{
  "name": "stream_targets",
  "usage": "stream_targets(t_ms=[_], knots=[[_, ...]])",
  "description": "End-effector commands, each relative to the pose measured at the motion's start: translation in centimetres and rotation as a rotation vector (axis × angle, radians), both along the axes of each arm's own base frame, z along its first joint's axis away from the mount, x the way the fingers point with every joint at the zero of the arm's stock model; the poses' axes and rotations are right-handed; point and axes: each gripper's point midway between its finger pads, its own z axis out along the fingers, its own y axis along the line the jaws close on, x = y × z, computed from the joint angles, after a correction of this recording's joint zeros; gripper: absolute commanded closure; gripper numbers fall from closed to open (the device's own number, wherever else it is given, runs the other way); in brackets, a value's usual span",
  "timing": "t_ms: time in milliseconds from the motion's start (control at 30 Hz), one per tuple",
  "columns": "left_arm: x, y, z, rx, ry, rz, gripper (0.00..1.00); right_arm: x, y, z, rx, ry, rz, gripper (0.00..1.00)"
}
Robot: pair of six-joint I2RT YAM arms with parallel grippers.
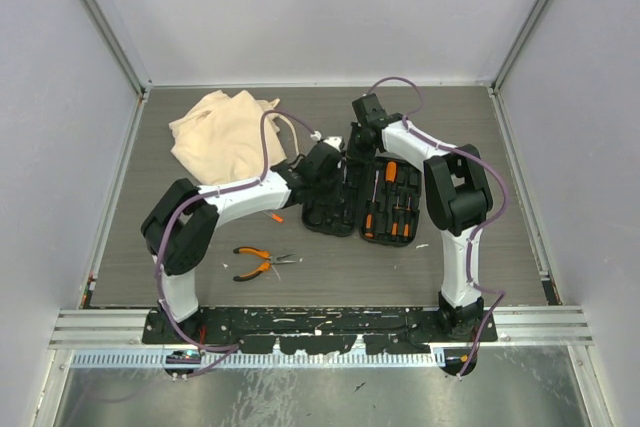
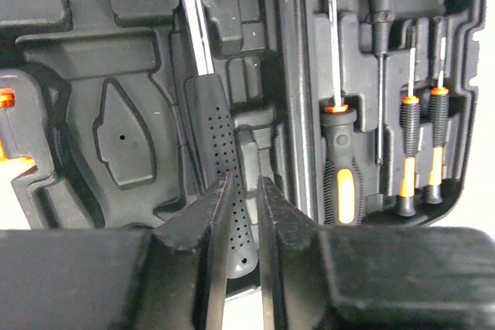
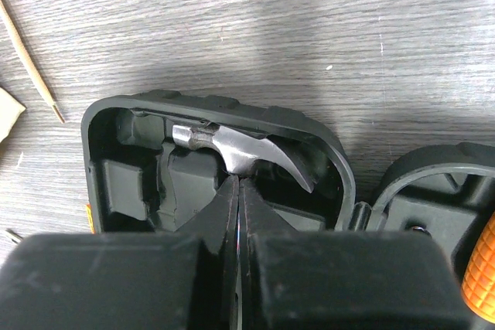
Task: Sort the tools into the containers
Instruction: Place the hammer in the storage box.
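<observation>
The black tool case lies open mid-table. The claw hammer lies in its left half: perforated black handle, steel head at the far end. My left gripper is closing on the handle near its end; in the top view it sits over the case. My right gripper is shut, its tips touching the hammer just under the head; the top view shows it at the case's far end. Several screwdrivers sit in the right half. The pliers lie on the table.
The beige cloth bag lies crumpled at the back left. A small orange item lies on the table left of the case. Grey walls close in the table on the left, right and back.
</observation>
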Motion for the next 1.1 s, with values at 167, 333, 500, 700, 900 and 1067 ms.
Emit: stream_targets(t_ms=[167, 333, 500, 700, 900, 1067], knots=[[-0.4, 0.5, -2.2, 0.086, 0.026, 0.015, 0.91, 0.0, -0.3, -1.3, -0.037, 0.015, 0.011, 1.00], [-0.9, 1.0, -3.7, 0.145, 0.040, 0.015, 0.93, -0.1, -0.4, -1.4, -0.041, 0.017, 0.010, 1.00], [-1.4, 1.3, -5.1, 0.177, 0.061, 0.013, 0.94, -0.2, -0.4, -1.9, -0.046, 0.027, 0.009, 1.00], [-1.8, 1.5, -6.2, 0.203, 0.083, 0.010, 0.96, -0.3, -0.9, -3.0, -0.075, 0.050, 0.005, 1.00], [-2.0, 1.6, -6.5, 0.212, 0.087, 0.006, 0.98, -1.0, -2.0, -5.4, -0.140, 0.107, -0.005, 1.00], [-2.1, 1.7, -6.7, 0.217, 0.089, 0.001, 0.98, -2.3, -3.0, -7.8, -0.193, 0.171, -0.001, 0.99]])
